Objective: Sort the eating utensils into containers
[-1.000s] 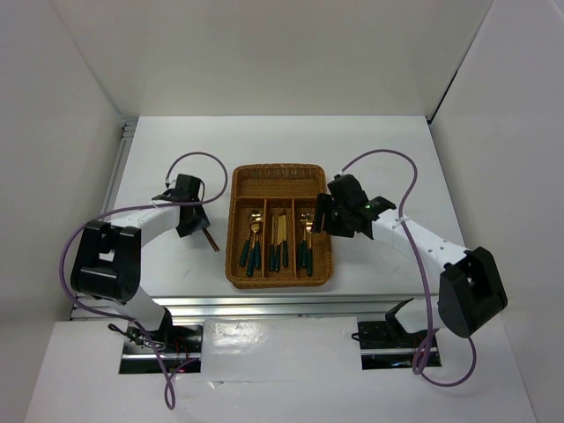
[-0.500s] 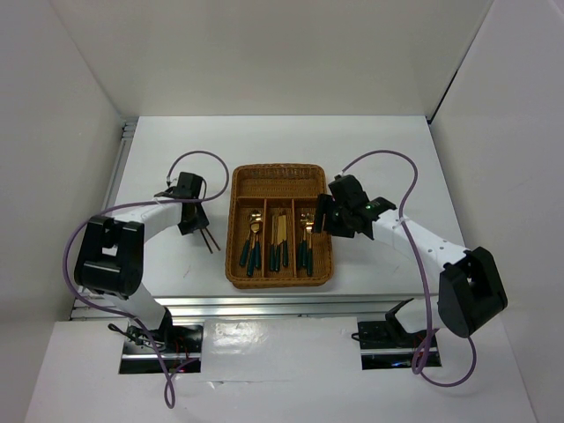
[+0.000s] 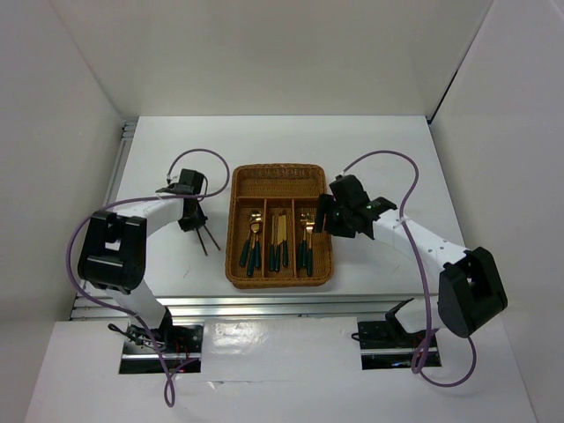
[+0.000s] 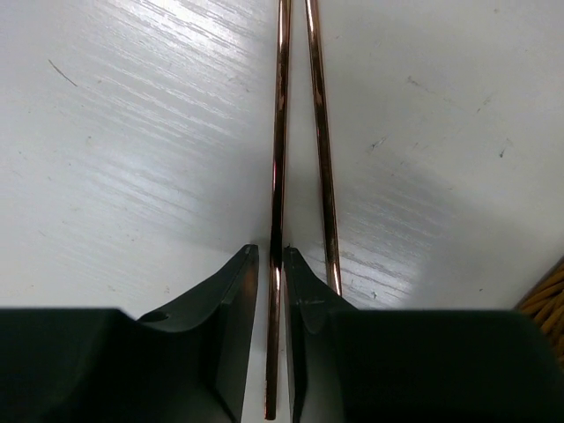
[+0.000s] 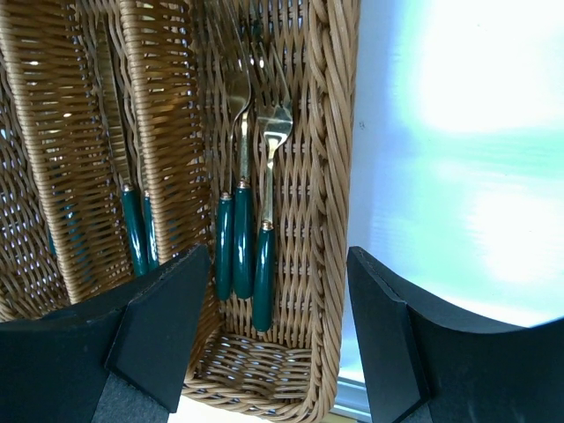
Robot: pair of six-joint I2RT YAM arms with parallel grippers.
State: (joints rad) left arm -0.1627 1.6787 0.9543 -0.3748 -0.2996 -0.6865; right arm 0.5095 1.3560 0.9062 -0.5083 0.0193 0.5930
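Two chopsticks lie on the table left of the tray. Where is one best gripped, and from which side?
Grip the chopstick near its end, straight from above, a finger on each side of the thin shaft. It lies flat on the table, so a top-down approach likely suits. Its twin lies close alongside, so one finger must slip between them, as on the left tool.

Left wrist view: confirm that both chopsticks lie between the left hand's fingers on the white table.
Not both. Only one chopstick lies between the left hand's fingers on the white table; the other chopstick lies just outside them. The left wrist view shows it.
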